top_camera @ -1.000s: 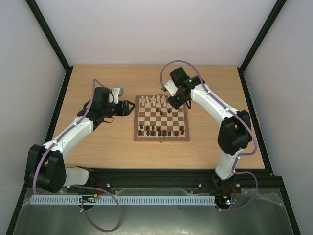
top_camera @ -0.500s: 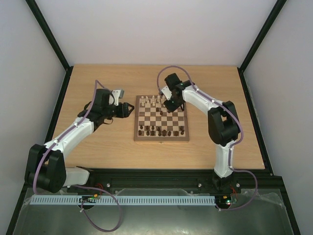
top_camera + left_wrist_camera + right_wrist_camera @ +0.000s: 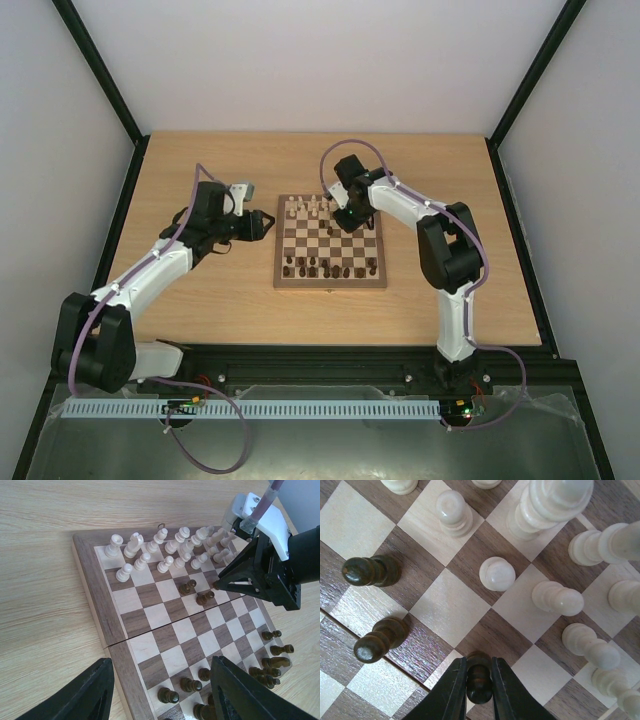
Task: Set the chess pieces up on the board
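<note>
The board (image 3: pixel 330 286) lies mid-table, with cream chess pieces (image 3: pixel 315 208) along its far rows and dark chess pieces (image 3: pixel 330 268) along its near rows. My right gripper (image 3: pixel 350 222) reaches down over the far right part of the board. In the right wrist view it (image 3: pixel 479 669) is shut on a dark pawn (image 3: pixel 479 684) standing on a square. Two more dark pawns (image 3: pixel 370 571) (image 3: pixel 377 640) stand to its left, and cream pawns (image 3: pixel 497 573) lie ahead. My left gripper (image 3: pixel 268 223) hovers at the board's left edge, open (image 3: pixel 161 662) and holding nothing.
The board's wooden rim (image 3: pixel 95 595) runs under my left fingers (image 3: pixel 85 695). The right gripper (image 3: pixel 217 585) also shows in the left wrist view, close to the cream rows (image 3: pixel 165 550). Black frame rails border the table (image 3: pixel 200 300).
My right gripper has shifted left and lowered over the board's far side, then closed on a dark pawn. The left arm has stayed put.
</note>
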You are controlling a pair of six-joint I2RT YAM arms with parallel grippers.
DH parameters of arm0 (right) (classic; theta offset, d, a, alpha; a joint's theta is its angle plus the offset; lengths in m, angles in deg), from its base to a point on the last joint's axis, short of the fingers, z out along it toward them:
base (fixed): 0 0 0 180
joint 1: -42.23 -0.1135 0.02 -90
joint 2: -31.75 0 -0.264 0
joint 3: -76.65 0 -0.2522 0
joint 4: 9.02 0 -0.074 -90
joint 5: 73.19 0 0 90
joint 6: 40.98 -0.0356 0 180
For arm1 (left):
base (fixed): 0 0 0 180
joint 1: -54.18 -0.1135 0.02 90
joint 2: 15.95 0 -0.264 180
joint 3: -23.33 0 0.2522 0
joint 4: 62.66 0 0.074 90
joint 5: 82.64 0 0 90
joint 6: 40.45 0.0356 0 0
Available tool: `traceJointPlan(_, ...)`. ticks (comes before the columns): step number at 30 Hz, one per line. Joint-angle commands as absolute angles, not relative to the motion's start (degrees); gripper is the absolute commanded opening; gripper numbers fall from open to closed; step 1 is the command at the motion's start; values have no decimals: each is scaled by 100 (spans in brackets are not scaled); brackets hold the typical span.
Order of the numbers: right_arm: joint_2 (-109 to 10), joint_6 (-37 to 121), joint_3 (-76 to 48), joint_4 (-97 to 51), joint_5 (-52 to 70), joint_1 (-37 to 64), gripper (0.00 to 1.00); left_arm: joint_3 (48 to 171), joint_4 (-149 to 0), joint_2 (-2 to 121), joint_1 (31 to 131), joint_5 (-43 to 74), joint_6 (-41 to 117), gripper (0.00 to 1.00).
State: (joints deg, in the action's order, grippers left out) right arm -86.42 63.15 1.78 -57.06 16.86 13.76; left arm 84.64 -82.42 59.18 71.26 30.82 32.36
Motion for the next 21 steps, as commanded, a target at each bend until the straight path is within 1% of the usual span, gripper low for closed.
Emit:
traceJointPlan(1,-8703,6239,129,-5757,1557,1393,14,8482,-8310,5971,7151,3086,3287,54)
traceJointPlan(5,-8545,6227,26,-5765,1542,1393,10,8490,-8303,5996,7145,3111,3268,54)
traceJointPlan(9,-8144,6254,-225,-5837,1539,1393,9,8490,-8301,6020,7142,3130,3254,54)
traceJointPlan(14,-7268,6297,-892,-5854,1478,1393,9,8490,-8302,6023,7141,3155,3243,54)
traceJointPlan(18,-6560,6460,-1554,-5969,994,1393,9,8492,-8286,6038,7145,3198,3226,54)
traceJointPlan(21,-6276,6525,-1946,-5998,775,1385,9,8491,-8275,6072,7144,3243,3207,54)
